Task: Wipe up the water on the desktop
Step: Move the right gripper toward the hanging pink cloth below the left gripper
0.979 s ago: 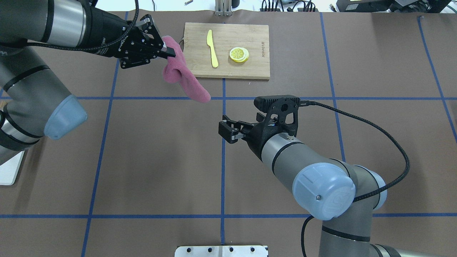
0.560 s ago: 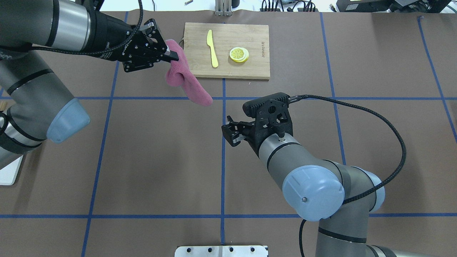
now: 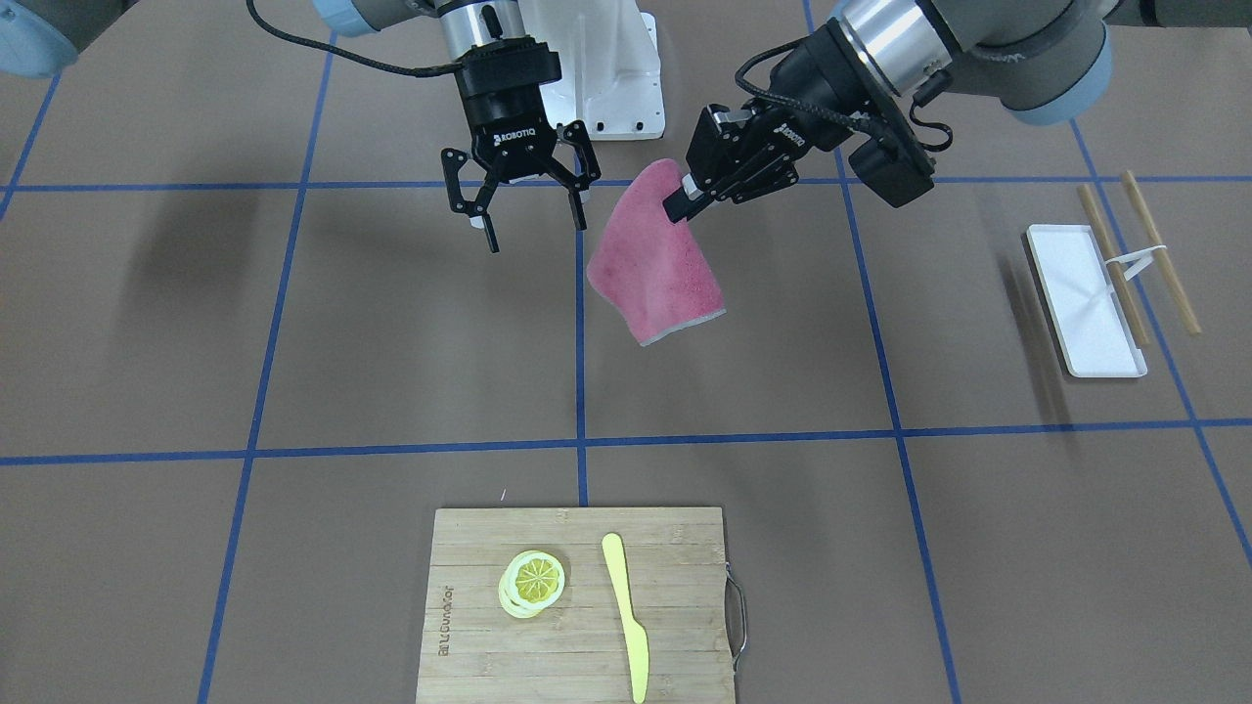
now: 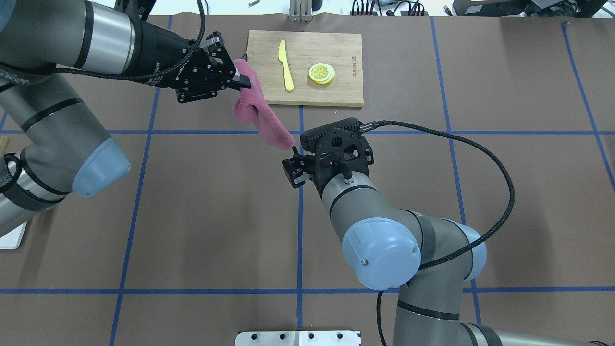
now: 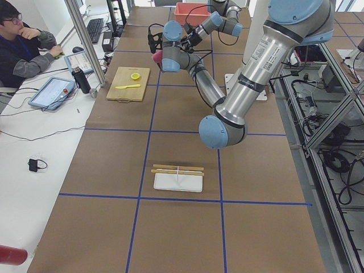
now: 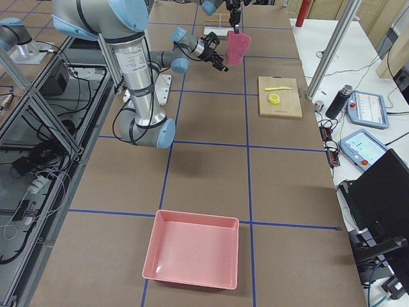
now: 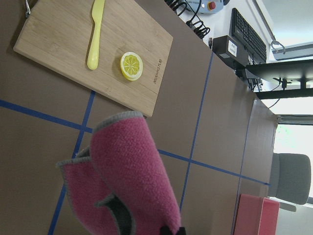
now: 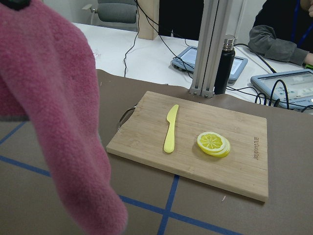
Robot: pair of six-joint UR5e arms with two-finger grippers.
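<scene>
Bamboo board (image 4: pixel 336 91) with knife (image 4: pixel 286 65) and lemon slices (image 4: pixel 322 73) lies beyond pink cloth (image 4: pixel 262 117).

Knife (image 4: pixel 286 65) beside lemon (image 4: pixel 322 73), board (image 4: pixel 347 92) on desktop (image 4: pixel 202 206)

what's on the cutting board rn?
A yellow knife and a stack of lemon slices lie apart on the cutting board. The pink cloth hides part of its left edge from overhead.
</scene>
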